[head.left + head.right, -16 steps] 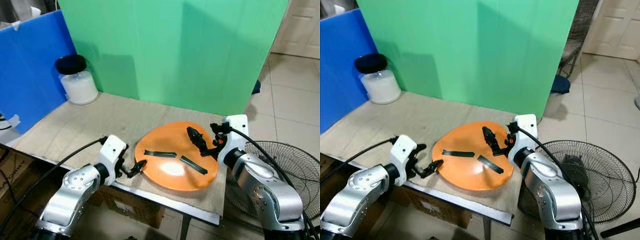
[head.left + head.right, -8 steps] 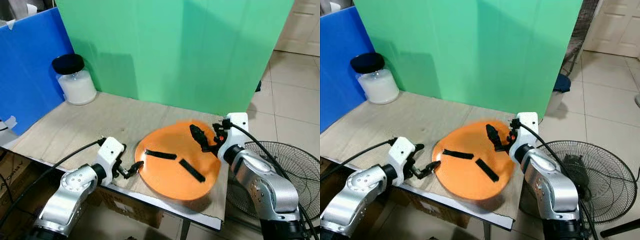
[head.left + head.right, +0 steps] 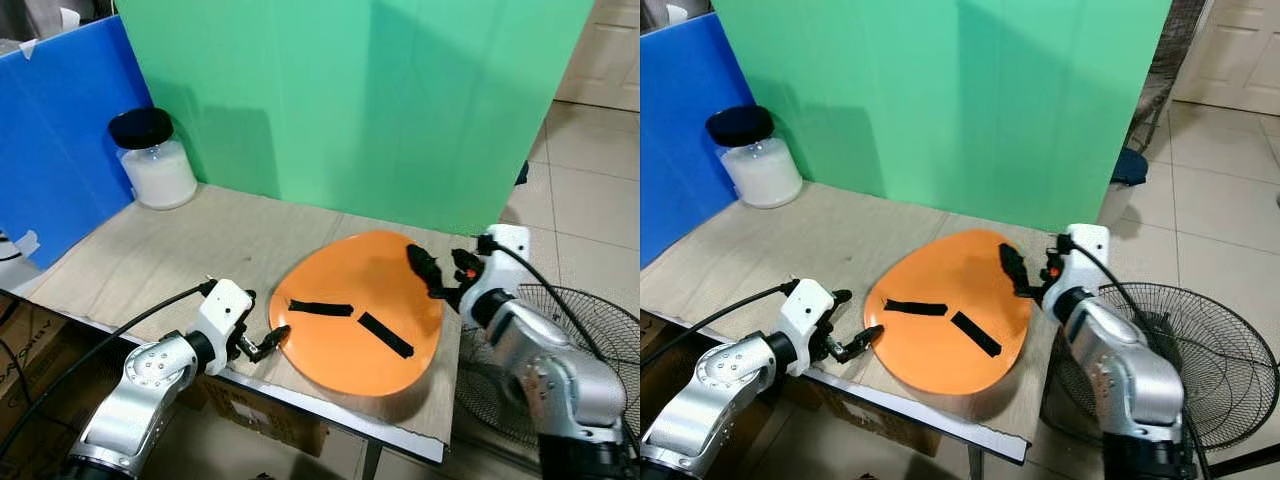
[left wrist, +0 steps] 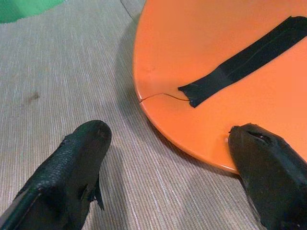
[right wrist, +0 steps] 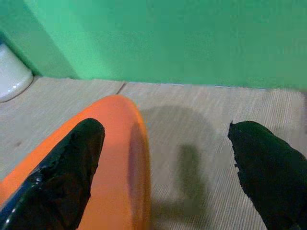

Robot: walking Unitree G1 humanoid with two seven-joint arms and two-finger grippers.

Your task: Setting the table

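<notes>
An orange plate with two black tape strips lies on the wooden table, near its front right corner. Its far right rim looks slightly raised and casts a shadow on the wood. My left gripper is open at the plate's left rim, with one fingertip touching the rim and the other above the table. My right gripper is open at the far right rim, where one finger lies over the plate and the other stands beyond the edge.
A white jar with a black lid stands at the back left. A green board and a blue board wall off the table. A floor fan lies beside the table's right end. Cardboard boxes sit under the front edge.
The plate's right rim has lifted. My right gripper moved right. The left gripper has barely shifted.
</notes>
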